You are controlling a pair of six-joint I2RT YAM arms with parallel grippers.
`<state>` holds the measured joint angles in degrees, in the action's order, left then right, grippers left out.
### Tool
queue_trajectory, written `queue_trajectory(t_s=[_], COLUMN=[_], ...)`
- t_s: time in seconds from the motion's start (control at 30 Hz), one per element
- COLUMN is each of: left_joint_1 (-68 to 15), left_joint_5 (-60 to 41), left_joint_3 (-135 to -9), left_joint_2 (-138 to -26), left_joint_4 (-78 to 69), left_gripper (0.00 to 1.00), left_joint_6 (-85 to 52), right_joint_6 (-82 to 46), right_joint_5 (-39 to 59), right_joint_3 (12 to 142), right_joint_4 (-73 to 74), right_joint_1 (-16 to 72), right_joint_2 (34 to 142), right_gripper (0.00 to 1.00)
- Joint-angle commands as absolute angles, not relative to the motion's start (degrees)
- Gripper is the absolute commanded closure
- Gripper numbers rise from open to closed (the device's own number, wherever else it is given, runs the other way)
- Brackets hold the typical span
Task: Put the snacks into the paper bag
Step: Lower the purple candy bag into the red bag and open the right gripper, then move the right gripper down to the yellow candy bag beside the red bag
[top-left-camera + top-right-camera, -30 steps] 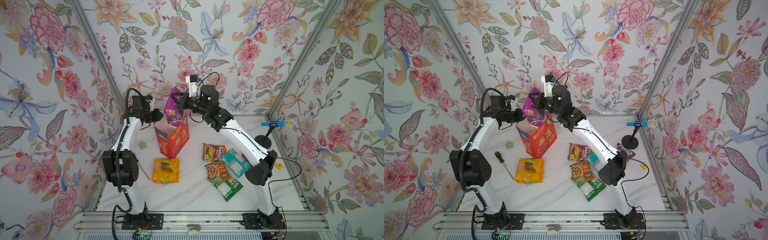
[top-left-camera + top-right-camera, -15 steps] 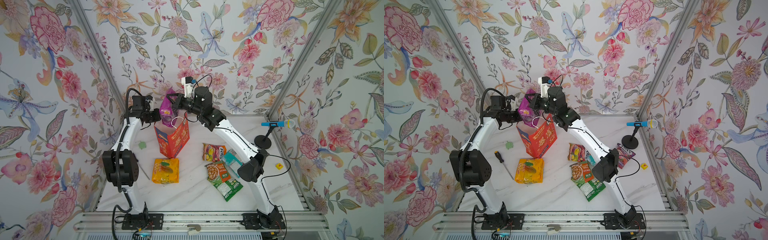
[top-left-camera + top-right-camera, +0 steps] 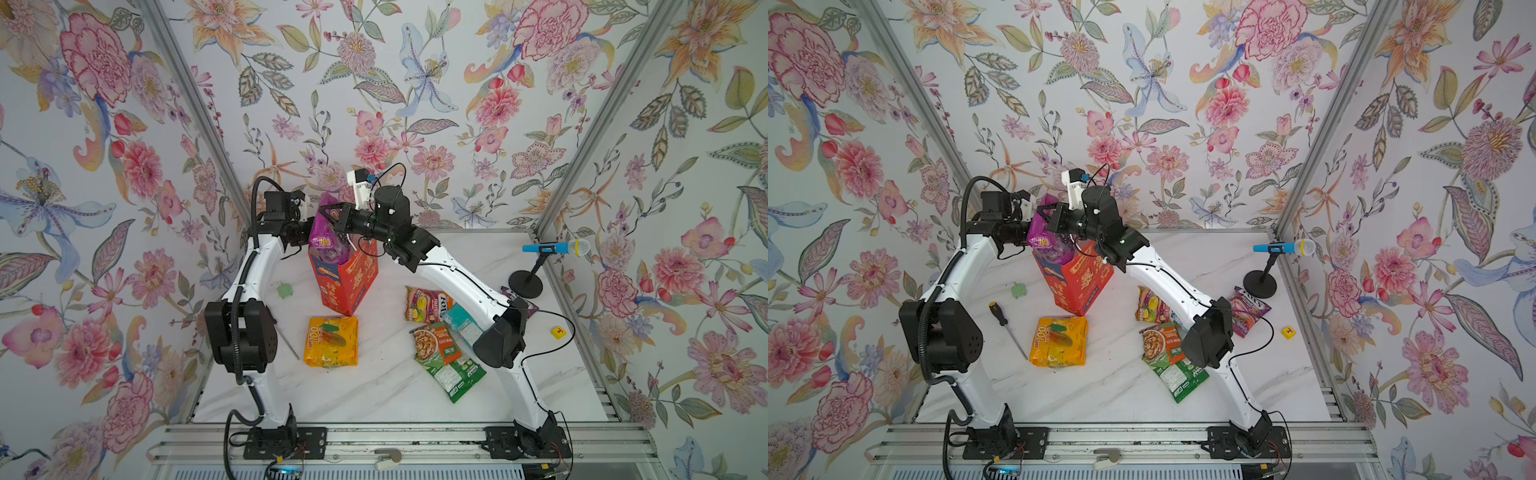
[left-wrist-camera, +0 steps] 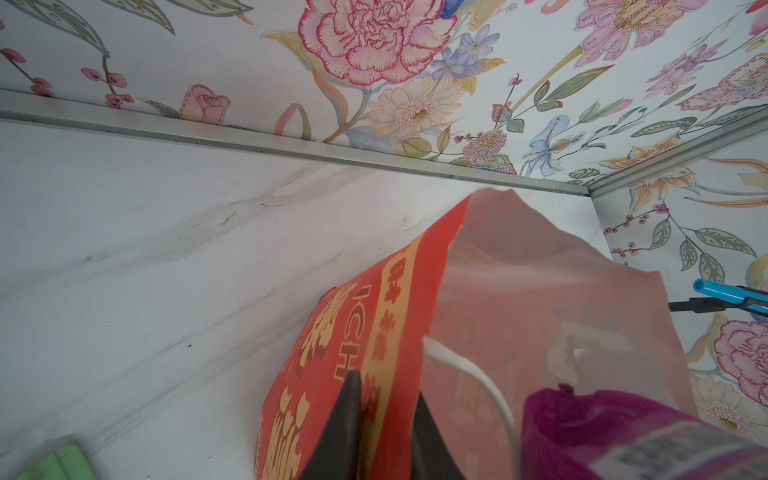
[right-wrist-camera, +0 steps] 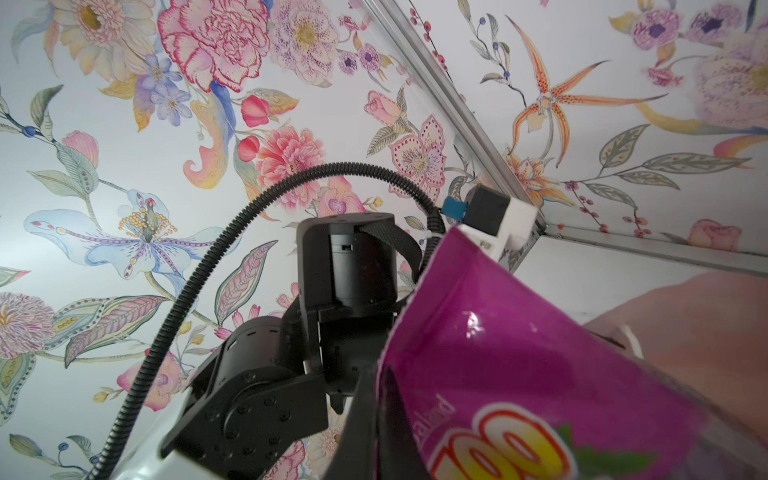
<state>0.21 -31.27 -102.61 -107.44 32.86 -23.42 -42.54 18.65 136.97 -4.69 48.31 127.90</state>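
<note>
Purple glossy plastic snack packet (image 3: 325, 243) hangs with its lower end in the mouth of the red-orange paper gift bag (image 3: 351, 282), pinched at its top by the closed right gripper (image 3: 330, 212). The left gripper (image 4: 386, 392) is partly open beside the bag's mouth. Best to lower the packet deeper before letting go.

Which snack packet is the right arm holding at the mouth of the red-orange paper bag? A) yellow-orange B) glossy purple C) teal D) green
B: the right jaws are shut on the glossy purple plastic packet, which hangs at the mouth of the red-orange paper bag; the yellow-orange packet lies flat on the white marble table.
</note>
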Motion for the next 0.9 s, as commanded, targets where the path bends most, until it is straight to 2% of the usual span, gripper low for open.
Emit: queue_trajectory(t_s=[0.0,0.27,0.77,0.8,0.87], left_joint_1=[-0.3,-0.3,-0.3,-0.3,-0.5], left_joint_5=[-31.8,-31.8,-32.0,-32.1,-32.1], left_joint_3=[-102.9,-103.1,-102.6,-102.5,-102.1], left_joint_2=[-105.7,-105.7,-104.9,-104.9,-104.6], left_joint_4=[32.6,32.9,32.8,32.6,32.3], left_gripper=[0.81,0.84,0.91,0.91,0.91], left_joint_6=[-23.8,-23.6,-23.4,-23.4,-23.5], right_joint_6=[-43.1,-44.8,-42.8,-42.6,-42.6], right_joint_5=[18.7,17.7,15.9,16.0,16.0], right_joint_3=[134.5,125.2,118.9,118.8,118.7], right_joint_4=[3.4,7.2,5.7,5.5,4.8], right_joint_1=[48.6,46.0,45.4,45.3,45.1], right_joint_2=[121.8,117.8,116.4,116.4,116.4], right_gripper=[1.0,1.0,1.0,0.98,0.87])
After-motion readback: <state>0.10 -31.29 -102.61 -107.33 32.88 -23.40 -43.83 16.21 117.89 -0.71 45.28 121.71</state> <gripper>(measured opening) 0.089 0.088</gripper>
